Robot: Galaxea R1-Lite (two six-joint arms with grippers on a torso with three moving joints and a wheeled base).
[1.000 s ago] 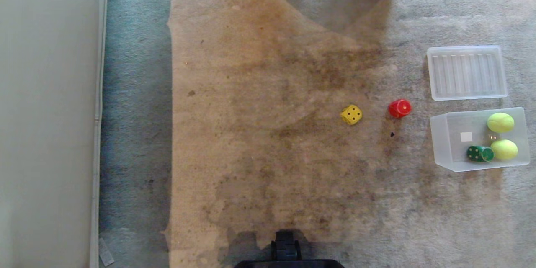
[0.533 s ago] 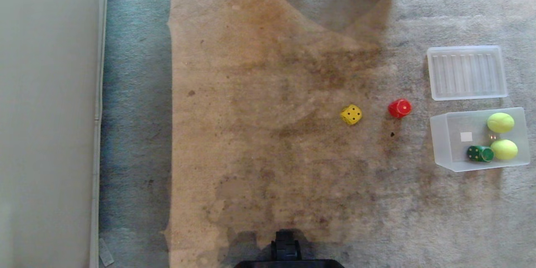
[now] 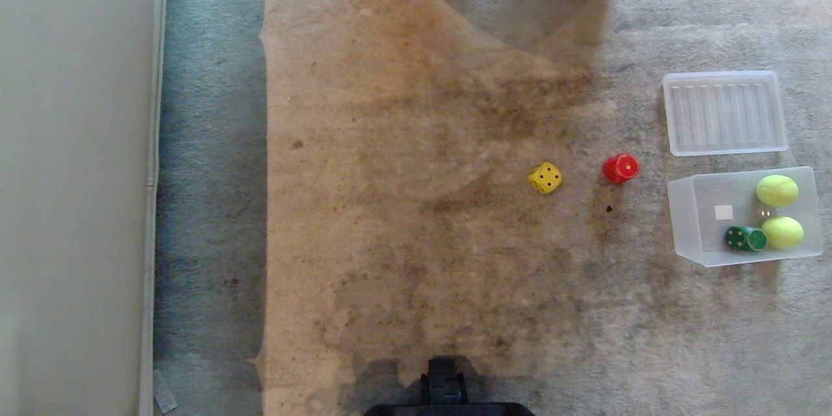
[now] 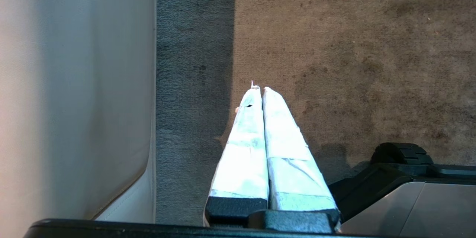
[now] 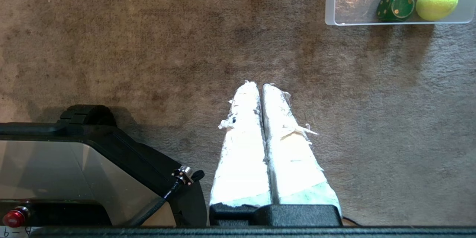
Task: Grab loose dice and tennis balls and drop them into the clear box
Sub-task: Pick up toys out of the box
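Nothing is changing between the earlier pictures and this moment.

No object is moving or shifting in the head view, and the view itself is not shifting either; no arm is coming into it.

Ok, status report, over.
Both tools shut, empty, parked. Yellow die, red die loose on carpet; box holds the rest. Nothing blocking.
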